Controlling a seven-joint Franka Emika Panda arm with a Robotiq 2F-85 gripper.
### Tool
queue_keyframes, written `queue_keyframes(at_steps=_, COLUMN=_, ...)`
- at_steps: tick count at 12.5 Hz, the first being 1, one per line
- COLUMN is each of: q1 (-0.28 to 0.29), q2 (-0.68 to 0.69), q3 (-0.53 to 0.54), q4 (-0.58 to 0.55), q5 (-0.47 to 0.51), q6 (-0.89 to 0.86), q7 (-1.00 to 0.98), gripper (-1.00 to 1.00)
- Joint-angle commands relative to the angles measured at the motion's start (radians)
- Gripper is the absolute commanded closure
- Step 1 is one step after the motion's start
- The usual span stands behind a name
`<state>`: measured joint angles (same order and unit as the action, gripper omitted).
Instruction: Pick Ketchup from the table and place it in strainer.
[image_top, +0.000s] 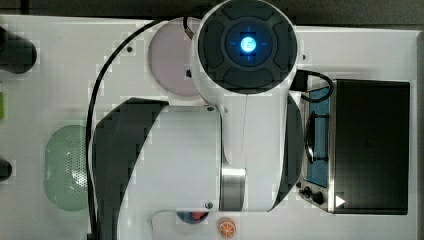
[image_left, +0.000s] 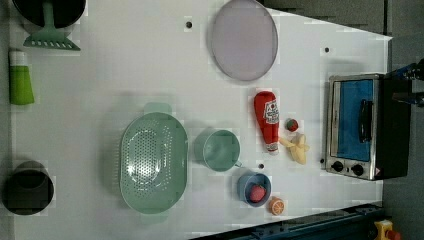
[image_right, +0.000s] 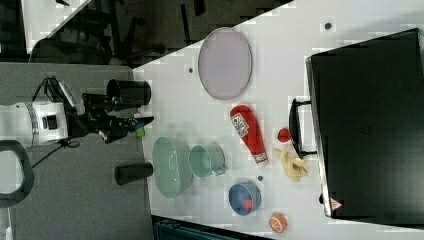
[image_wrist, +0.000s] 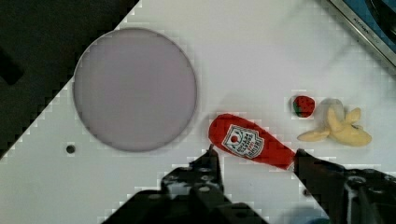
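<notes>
Label writing: the Ketchup (image_left: 267, 121) carries a white-and-dark badge with lettering on its red body, too blurred to read; the toaster oven (image_left: 363, 127) shows a small red warning triangle at one corner.
Ketchup position: lying flat on the white table (image_left: 110, 85), well apart from the strainer (image_left: 153, 162), with the teal mug (image_left: 218, 150) between them in the left view; its nozzle points toward the banana (image_left: 298, 147), and the round plate (image_left: 243, 39) lies near its broad end.
Strainer: pale green, perforated bottom, nothing inside it.
Arm pose: in the right view the white arm reaches in from the right view's left, its dark gripper (image_right: 131, 125) held high, apart from the objects; in the top view the arm's white body covers the middle of the table.
Jaws: spread apart with nothing between them; in the wrist view the two black fingers (image_wrist: 208, 170) frame the bottle from above without seeming to touch it.
Counts: one Ketchup, one strainer, one mug, one plate, one banana, one blue bowl (image_left: 253, 188), one orange slice (image_left: 276, 205); two strawberries, one loose (image_left: 292, 125) beside the banana and one apparently in the bowl.
</notes>
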<state>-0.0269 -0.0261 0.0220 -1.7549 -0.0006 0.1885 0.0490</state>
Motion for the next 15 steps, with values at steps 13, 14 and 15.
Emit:
queue_keyframes(at_steps=13, q1=-0.095, q2=-0.034, q3=0.076, q4=-0.358, q5=0.028, q6=0.179, q7=-0.695, gripper=-1.0)
queue_keyframes(at_steps=14, q1=-0.095, q2=-0.01, q3=0.076, q4=-0.382, q5=0.028, q6=0.233, q7=-0.784, gripper=-1.0)
queue_keyframes(at_steps=15, q1=-0.094, q2=0.016, q3=0.076, q4=-0.406, q5=0.027, q6=0.292, q7=-0.855, gripper=-1.0)
